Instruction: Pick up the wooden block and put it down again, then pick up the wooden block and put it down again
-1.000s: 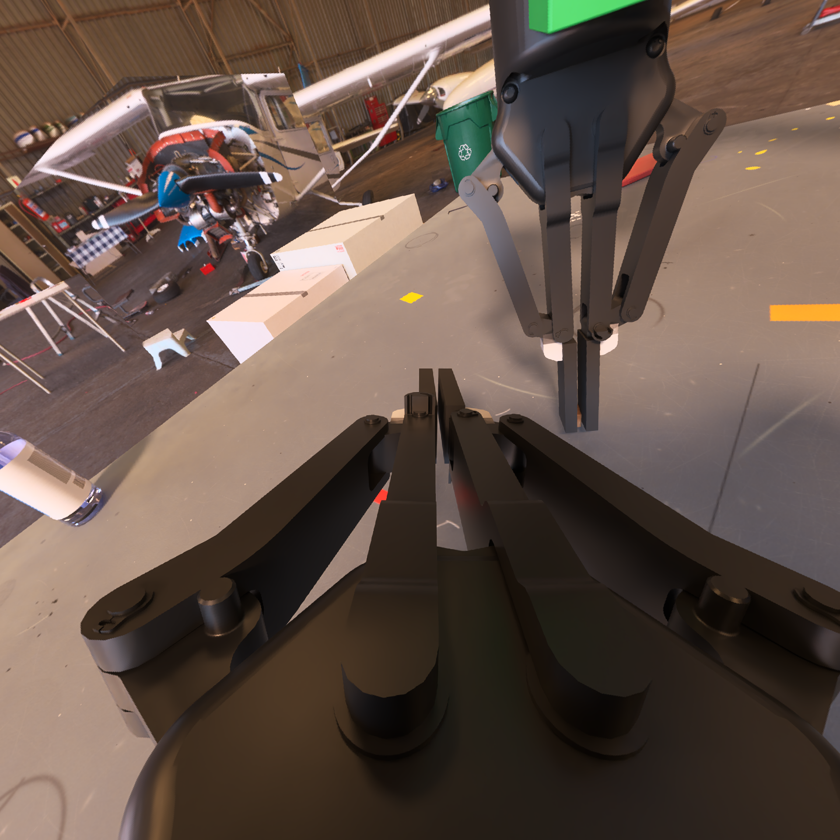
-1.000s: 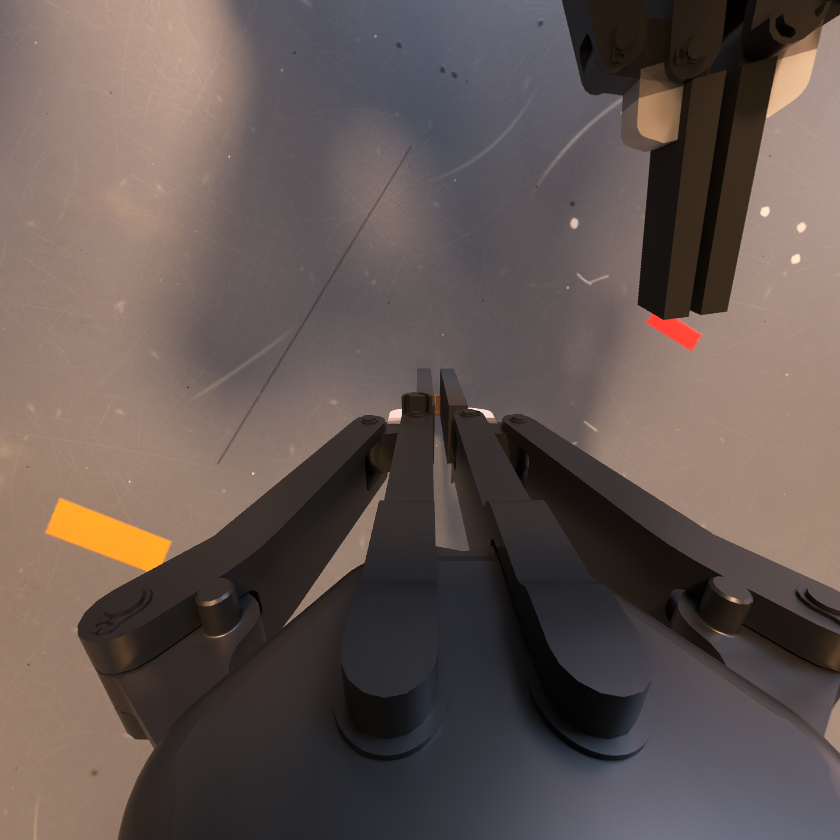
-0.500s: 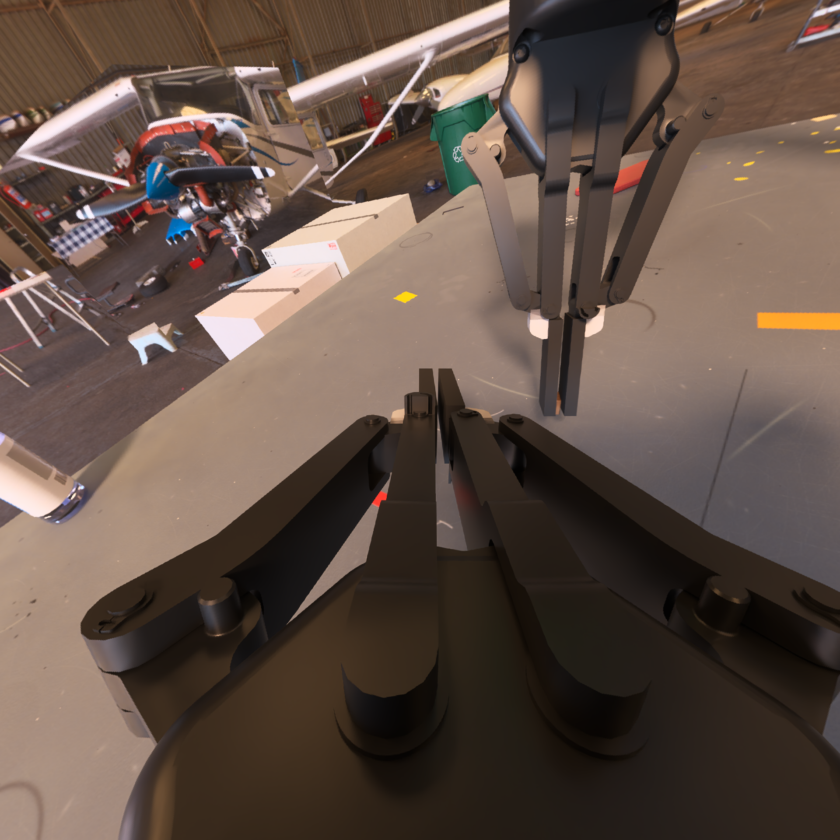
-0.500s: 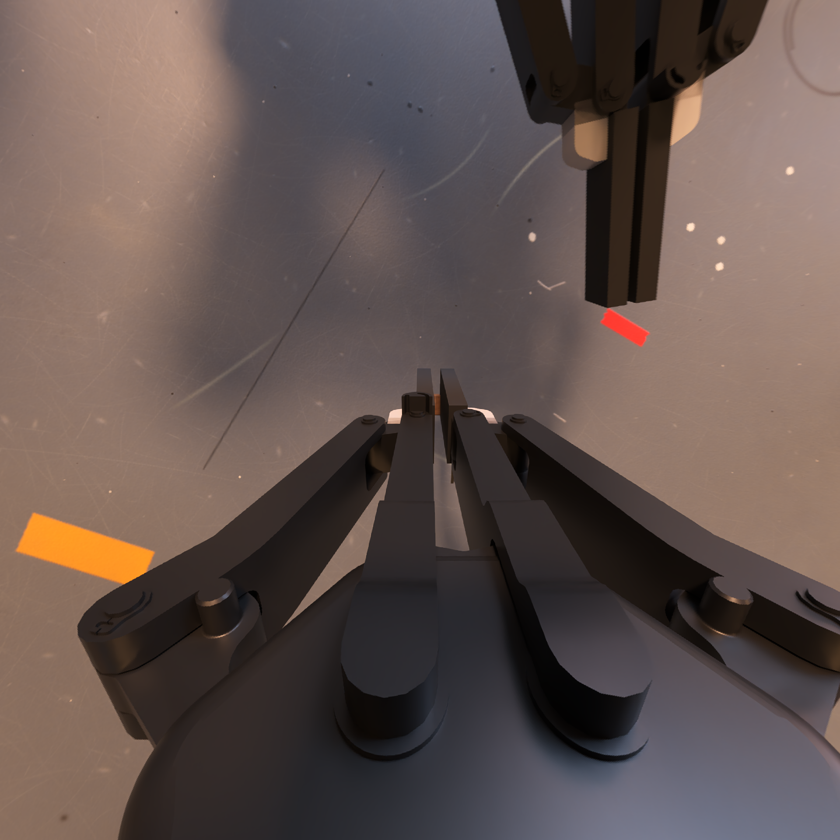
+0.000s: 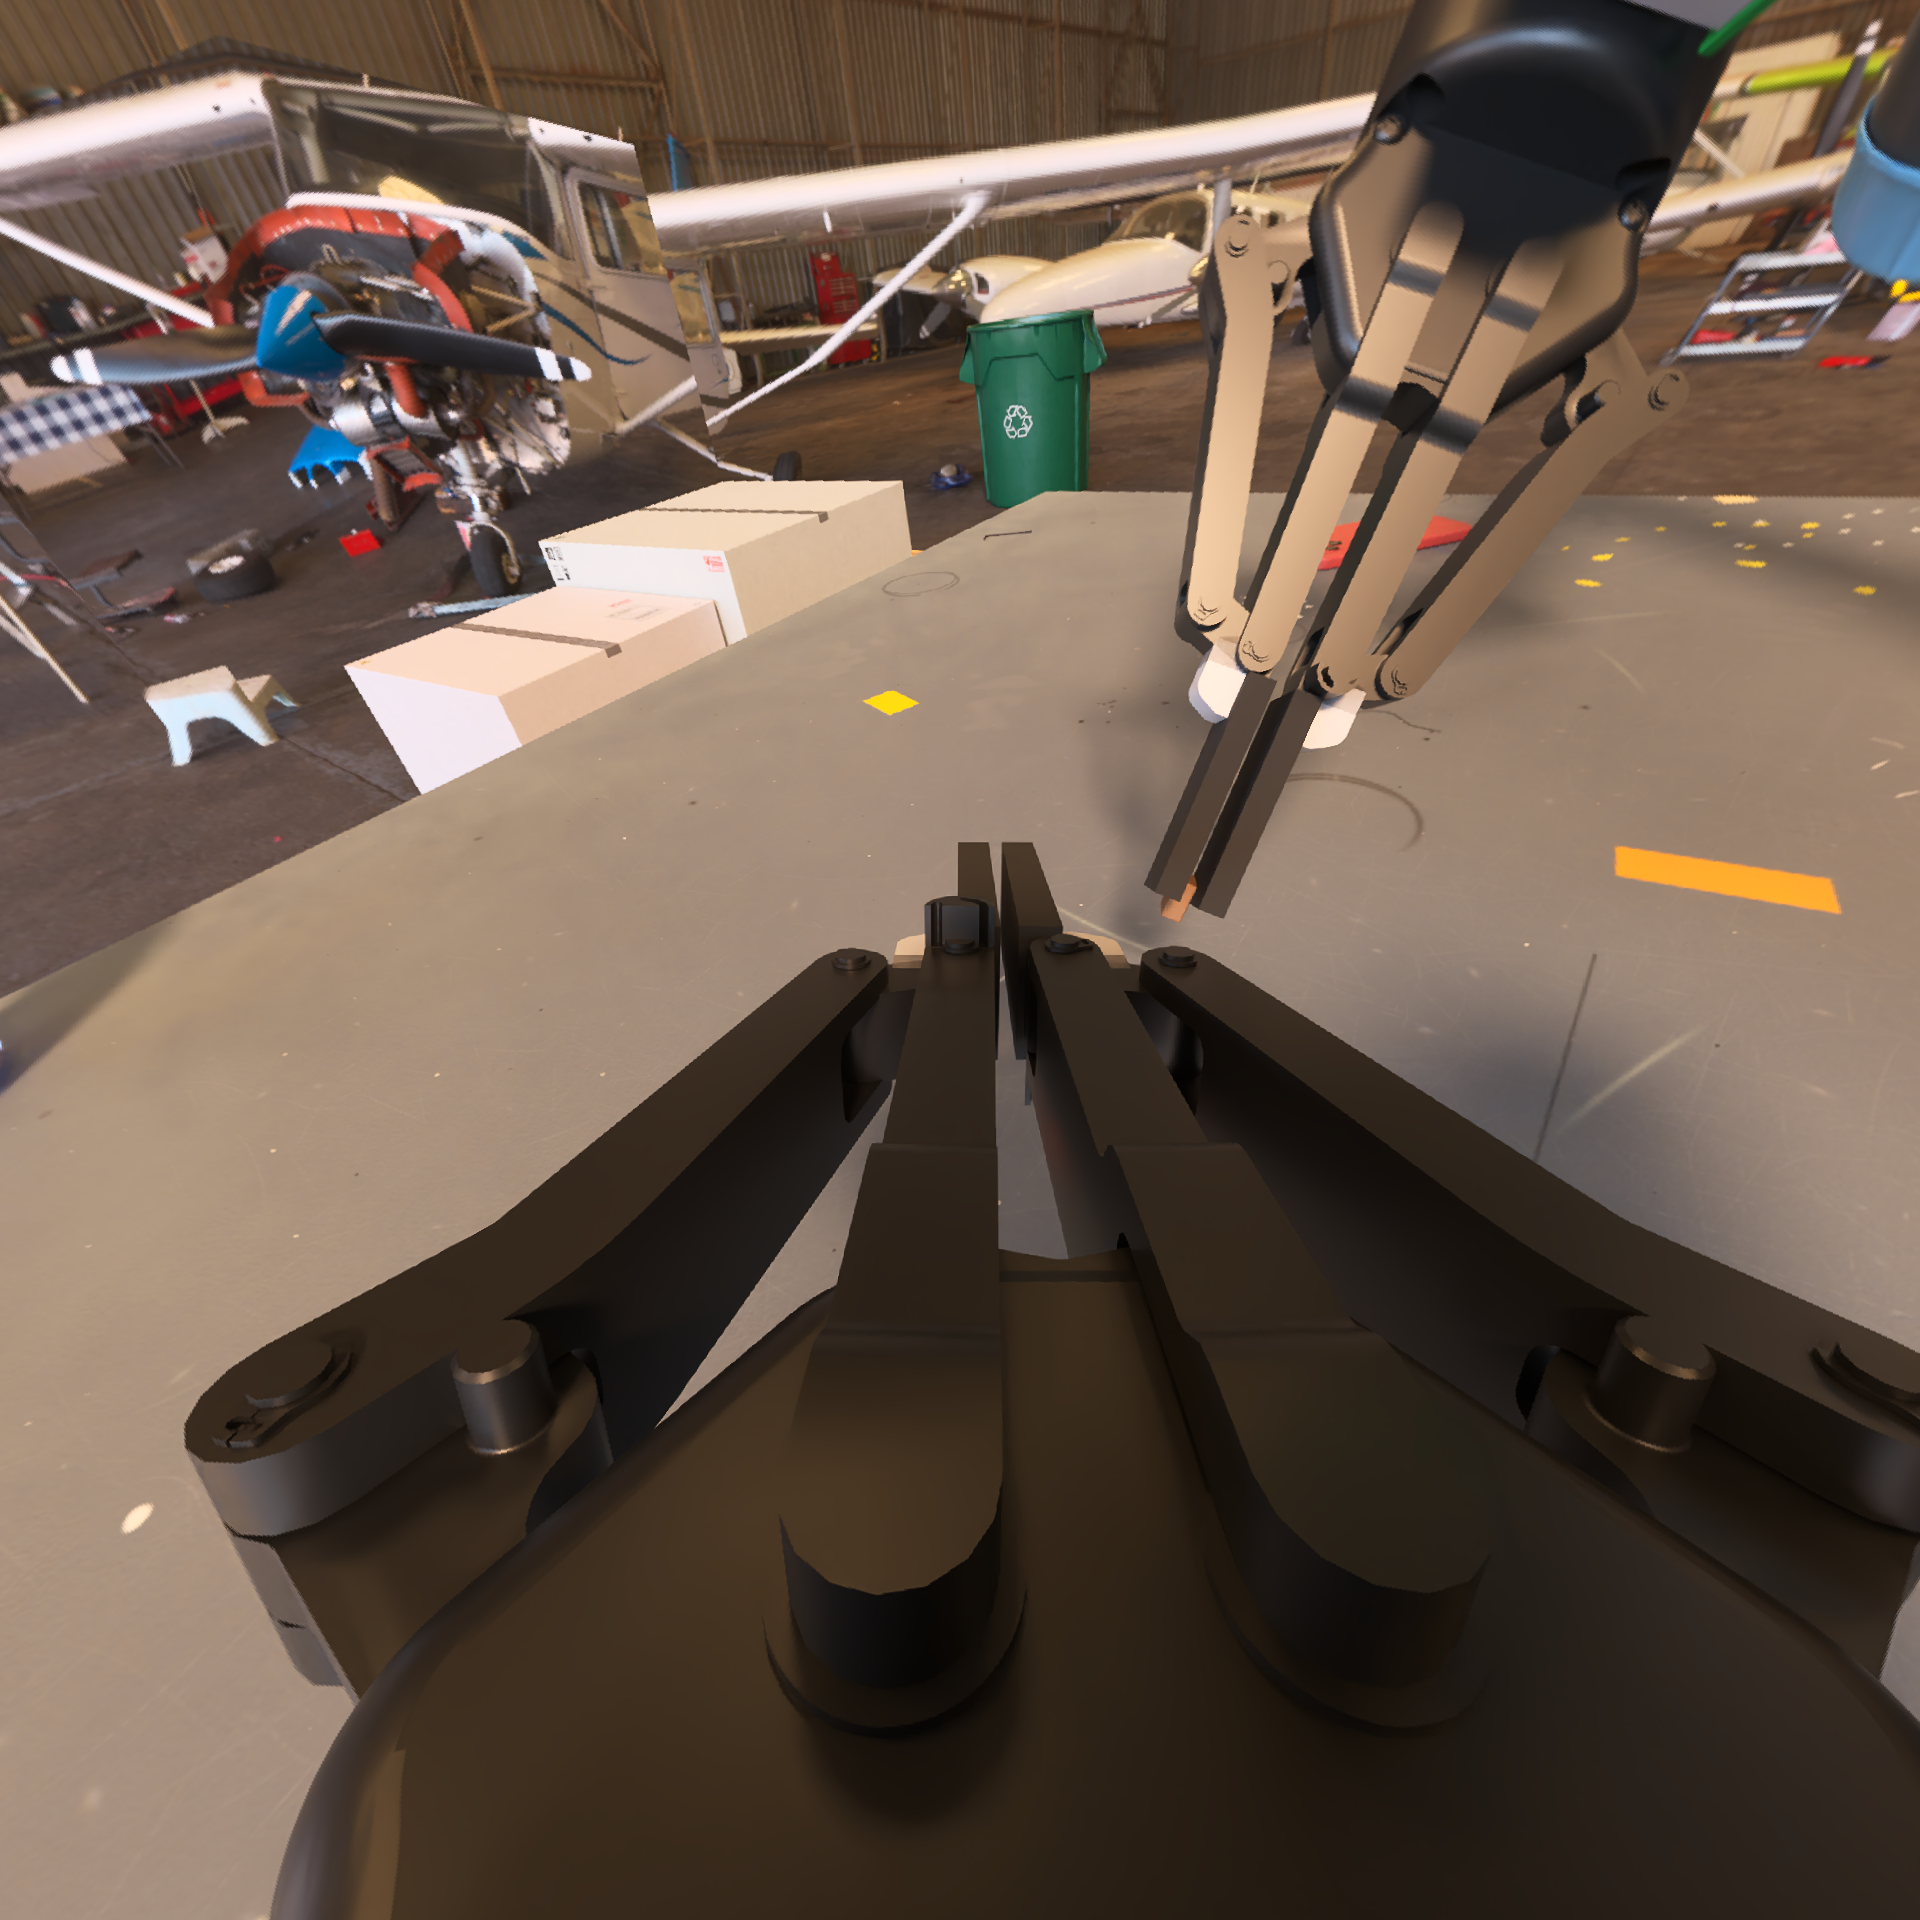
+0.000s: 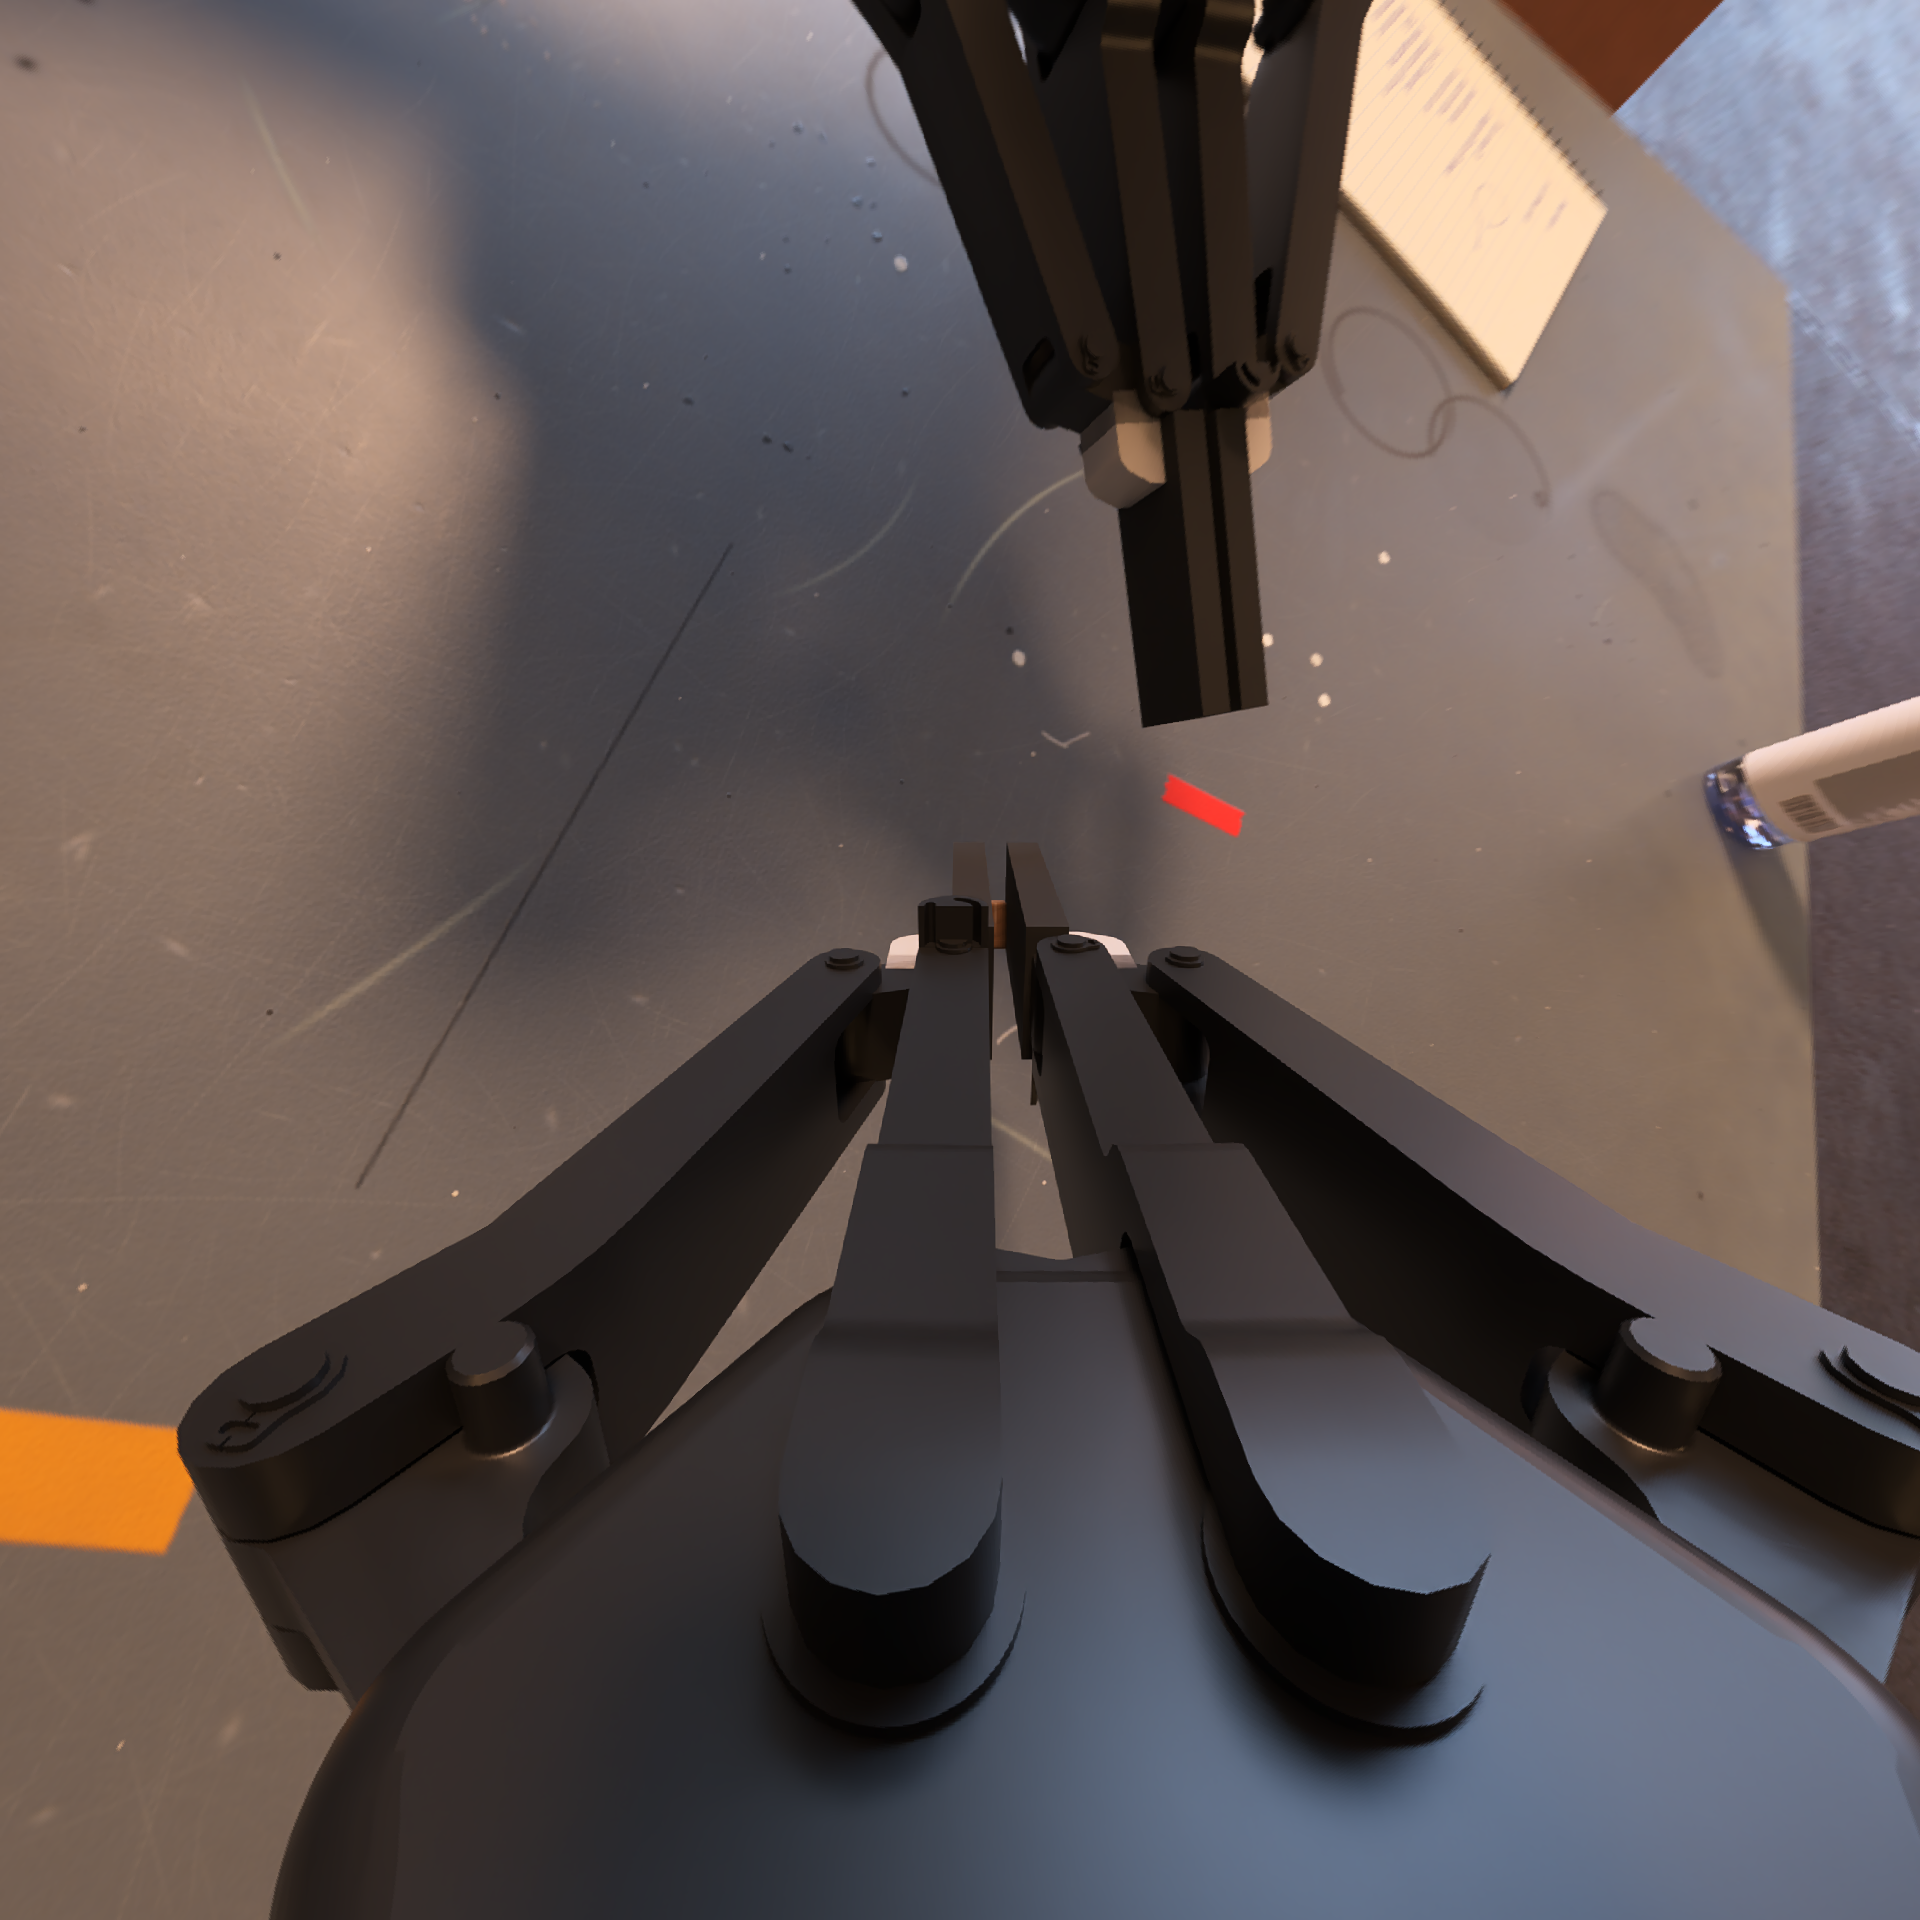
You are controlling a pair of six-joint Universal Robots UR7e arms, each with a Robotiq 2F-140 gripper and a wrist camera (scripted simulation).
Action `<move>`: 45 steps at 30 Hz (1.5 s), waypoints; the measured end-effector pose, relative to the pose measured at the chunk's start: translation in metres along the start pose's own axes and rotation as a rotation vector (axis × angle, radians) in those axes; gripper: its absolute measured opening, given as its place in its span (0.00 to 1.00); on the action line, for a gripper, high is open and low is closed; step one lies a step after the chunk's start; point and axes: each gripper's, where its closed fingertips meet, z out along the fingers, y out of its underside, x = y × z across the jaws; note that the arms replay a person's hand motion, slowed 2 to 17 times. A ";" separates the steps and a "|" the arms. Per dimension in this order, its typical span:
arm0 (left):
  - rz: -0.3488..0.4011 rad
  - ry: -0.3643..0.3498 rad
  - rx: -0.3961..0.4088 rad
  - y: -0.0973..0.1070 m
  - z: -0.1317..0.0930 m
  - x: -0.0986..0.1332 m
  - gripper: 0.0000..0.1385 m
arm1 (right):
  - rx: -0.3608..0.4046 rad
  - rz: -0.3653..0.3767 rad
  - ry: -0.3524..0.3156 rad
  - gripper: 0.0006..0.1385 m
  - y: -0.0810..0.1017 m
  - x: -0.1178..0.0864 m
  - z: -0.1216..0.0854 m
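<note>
Wooden block (image 5: 1175, 907) pinched between right fingers (image 5: 1195, 894) (axis hidden); left fingers (image 5: 997, 873) closed, empty.

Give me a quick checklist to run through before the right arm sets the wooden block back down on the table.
1. Block held: ok. The right gripper is shut on the wooden block, a small sliver showing at its fingertips.
2. Block off the table: ok, it seems to hang above the surface.
3. Left gripper out of the way: cannot tell; it is shut, empty, and close to the right one.
4. Landing spot free: ok, only a flat red mark lies nearby.
5. Notepad and white tube clear: ok, both lie off to the side.
</note>
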 end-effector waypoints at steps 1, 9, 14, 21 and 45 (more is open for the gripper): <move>-0.010 0.005 0.003 0.000 0.000 0.000 0.02 | 0.015 0.004 0.017 0.04 -0.001 0.001 -0.002; -0.094 0.058 0.024 -0.002 -0.001 0.003 0.02 | 0.124 0.022 0.169 0.04 -0.009 0.010 -0.016; -0.128 0.084 0.029 -0.003 0.000 0.006 0.02 | 0.183 0.014 0.268 0.04 -0.015 0.013 -0.023; -0.163 0.113 0.035 -0.003 0.002 0.010 0.02 | 0.232 -0.037 0.438 0.04 -0.025 0.021 -0.031; -0.124 0.106 0.037 -0.006 0.001 0.015 0.02 | 0.252 -0.206 0.791 0.04 -0.050 0.035 -0.020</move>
